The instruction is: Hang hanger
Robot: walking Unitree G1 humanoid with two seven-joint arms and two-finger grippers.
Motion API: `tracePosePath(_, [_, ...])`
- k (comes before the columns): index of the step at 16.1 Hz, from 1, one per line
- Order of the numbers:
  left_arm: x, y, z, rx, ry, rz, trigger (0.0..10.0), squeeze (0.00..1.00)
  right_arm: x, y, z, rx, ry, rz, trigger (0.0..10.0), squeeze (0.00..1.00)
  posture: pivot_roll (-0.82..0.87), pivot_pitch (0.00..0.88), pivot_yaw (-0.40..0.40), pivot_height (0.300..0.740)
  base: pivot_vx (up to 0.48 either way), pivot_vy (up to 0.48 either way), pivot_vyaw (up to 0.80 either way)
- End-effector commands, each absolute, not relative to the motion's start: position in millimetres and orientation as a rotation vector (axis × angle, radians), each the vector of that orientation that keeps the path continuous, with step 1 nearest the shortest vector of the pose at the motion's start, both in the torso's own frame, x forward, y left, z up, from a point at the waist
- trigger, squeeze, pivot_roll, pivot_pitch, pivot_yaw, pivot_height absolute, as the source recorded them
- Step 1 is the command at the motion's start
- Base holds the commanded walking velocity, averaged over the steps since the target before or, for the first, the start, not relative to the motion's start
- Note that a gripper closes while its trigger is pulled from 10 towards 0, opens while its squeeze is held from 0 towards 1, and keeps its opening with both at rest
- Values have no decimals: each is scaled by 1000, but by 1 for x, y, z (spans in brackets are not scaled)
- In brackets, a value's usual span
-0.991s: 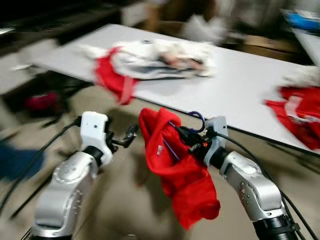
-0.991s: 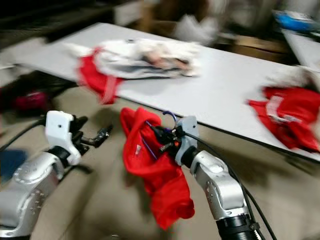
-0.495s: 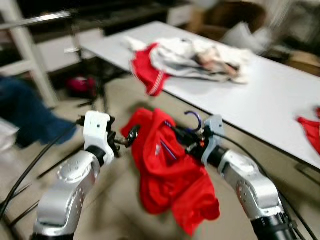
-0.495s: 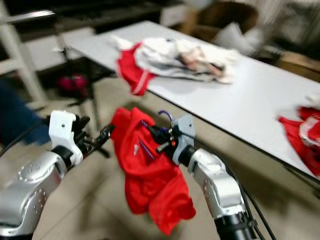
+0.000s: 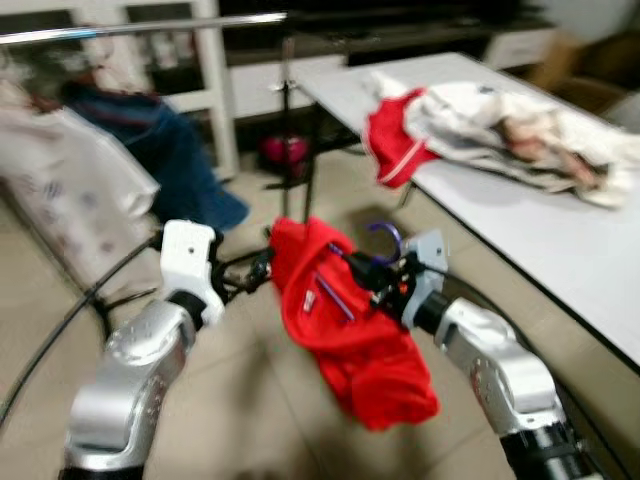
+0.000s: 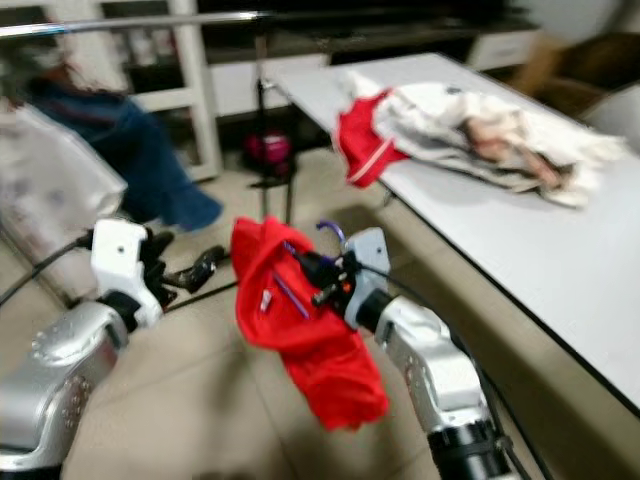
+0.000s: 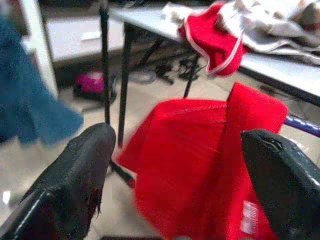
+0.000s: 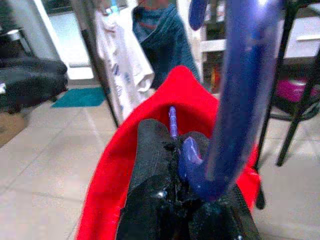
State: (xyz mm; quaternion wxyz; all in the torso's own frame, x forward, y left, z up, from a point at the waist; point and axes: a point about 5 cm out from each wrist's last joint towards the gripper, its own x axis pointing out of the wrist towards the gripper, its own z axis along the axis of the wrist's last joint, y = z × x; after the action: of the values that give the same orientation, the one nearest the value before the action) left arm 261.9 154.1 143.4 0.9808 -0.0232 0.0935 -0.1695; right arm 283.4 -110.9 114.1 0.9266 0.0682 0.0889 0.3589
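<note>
A purple hanger (image 5: 386,236) carries a red garment (image 5: 350,320) that droops toward the floor. My right gripper (image 5: 366,271) is shut on the hanger just below its hook, seen close in the right wrist view as hanger (image 8: 240,90) over red garment (image 8: 120,170). My left gripper (image 5: 262,268) is open, its fingers spread wide beside the garment's left edge; the left wrist view looks between them at the red garment (image 7: 190,150). A metal clothes rail (image 5: 150,27) runs across the upper left, higher than both grippers.
A blue garment (image 5: 170,150) and a white one (image 5: 70,190) hang from the rail. A white table (image 5: 560,240) stands on the right with a pile of white clothes (image 5: 500,120) and a red piece (image 5: 395,140). Black stand legs (image 5: 300,160) rise behind. Tiled floor lies below.
The view has swung left: the table slid to the right and the rail with its hanging clothes came into view. Both arms keep their pose, the hanger still held.
</note>
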Motion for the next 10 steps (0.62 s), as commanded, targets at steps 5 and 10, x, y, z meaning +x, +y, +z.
tracePosePath(5, [264,157,145,-35,194,-332,10000,176,286,-114,124,132,119,730,10000,0,-24,0,-25,740,0,286,744])
tracePosePath(10, [264,158,144,-20,205,-339,10000,114,289,-113,127,130,146,713,10000,0,-27,0,-19,740,0,0,0])
